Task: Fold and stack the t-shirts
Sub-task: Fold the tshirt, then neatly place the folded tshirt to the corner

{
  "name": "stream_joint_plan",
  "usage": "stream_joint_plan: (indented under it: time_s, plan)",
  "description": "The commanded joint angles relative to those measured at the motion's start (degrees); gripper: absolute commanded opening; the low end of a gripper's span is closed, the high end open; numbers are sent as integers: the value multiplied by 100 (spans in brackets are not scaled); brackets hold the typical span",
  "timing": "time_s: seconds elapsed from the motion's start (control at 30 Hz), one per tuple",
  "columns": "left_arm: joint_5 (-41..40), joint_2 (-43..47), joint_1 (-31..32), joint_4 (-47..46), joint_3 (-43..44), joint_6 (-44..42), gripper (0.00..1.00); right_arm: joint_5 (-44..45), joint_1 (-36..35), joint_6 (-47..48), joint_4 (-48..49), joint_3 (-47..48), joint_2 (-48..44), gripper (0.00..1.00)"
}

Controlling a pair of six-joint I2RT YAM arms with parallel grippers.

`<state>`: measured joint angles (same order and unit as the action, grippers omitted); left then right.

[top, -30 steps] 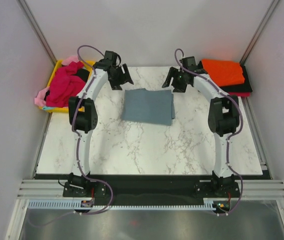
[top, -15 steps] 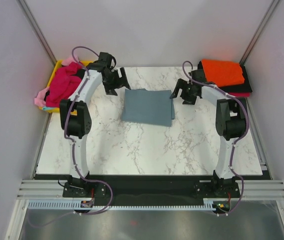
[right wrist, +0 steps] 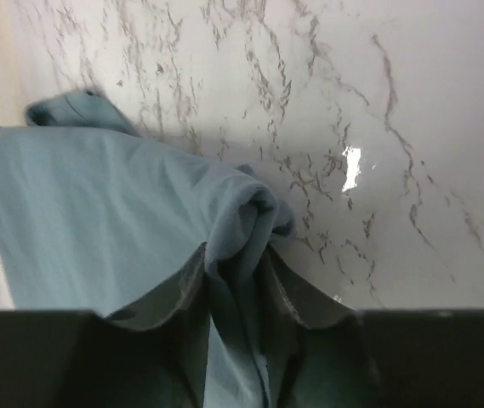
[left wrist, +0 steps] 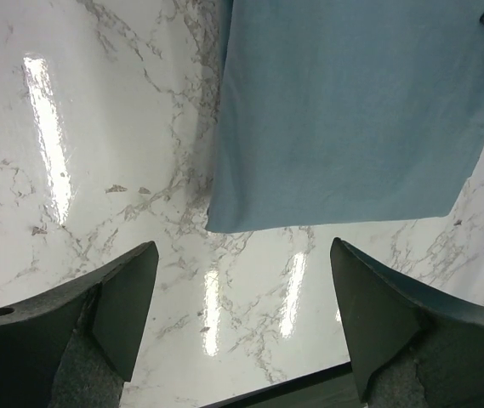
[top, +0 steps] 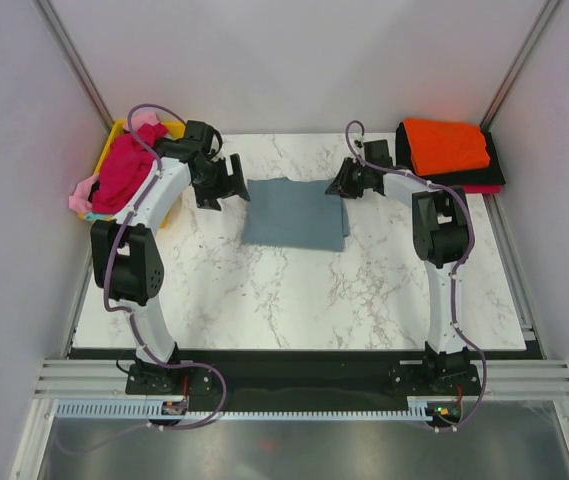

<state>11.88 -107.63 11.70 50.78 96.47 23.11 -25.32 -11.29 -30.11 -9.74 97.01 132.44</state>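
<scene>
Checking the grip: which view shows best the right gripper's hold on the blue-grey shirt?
The right wrist view: the blue-grey shirt bunches between the fingers of the right gripper. The top view shows only that gripper at the shirt's far right corner; the left wrist view shows just flat cloth.

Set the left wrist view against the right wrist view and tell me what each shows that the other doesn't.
Left wrist only: the left gripper, jaws wide open above bare table with nothing between them, and the shirt lying flat with a neat folded corner.
Right wrist only: the right gripper pinched on a bunched edge of that shirt, the cloth puckered between its fingers.
Both: the blue-grey shirt and the marble table.
</scene>
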Motion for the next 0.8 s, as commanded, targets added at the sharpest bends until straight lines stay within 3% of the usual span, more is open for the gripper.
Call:
stream_joint_plan:
  time_s: [0.0, 0.03, 0.07, 0.2, 0.33, 0.47, 0.77]
  plan:
    - [-63, 67, -1, -192, -31, -316, 89, -131, -66, -74, 103, -191, 282, 24]
    - [-11, 85, -10, -200, -49, -316, 89, -192, -66, -83, 260, -200, 317, 16]
    - [33, 102, -10, -227, -58, -308, 89, -471, -32, -83, 358, -192, 378, 0]
    - [95, 251, -10, -315, -172, -299, 89, -387, 92, 328, 114, -34, 64, 0]
    - [209, 331, -10, -350, -233, -272, 89, 422, 302, 1566, -1613, 660, -516, 0]
    - [429, 383, -28, -376, -225, -237, 88, 887, 540, 2166, -2724, 1521, -754, 0]
    - [675, 384, -54, -499, -339, -167, 87, 1942, 1049, 3123, -3280, 3199, -984, 0]
